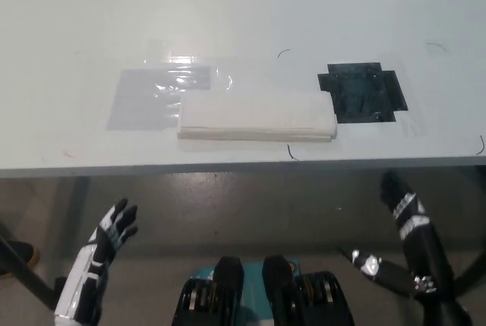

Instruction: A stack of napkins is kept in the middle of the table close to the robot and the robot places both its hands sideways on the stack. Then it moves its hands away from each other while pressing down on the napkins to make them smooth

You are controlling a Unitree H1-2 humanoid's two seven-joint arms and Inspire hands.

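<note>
Fingers of our white left hand (pixel 112 229) are spread, holding nothing; whether our black right hand (pixel 400 203) is closed we cannot tell. Both are in front of the near table edge, above the height of the table (pixel 243 7) top. The napkin stack (pixel 257 116) lies untouched between a grey patch (pixel 144 98) and a black patch (pixel 363 92).

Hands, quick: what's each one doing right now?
Left hand: open, empty, in front of the near table edge, above the height of the table top.
Right hand: empty, in front of the near table edge, above the height of the table top; open or shut cannot be told.
</note>
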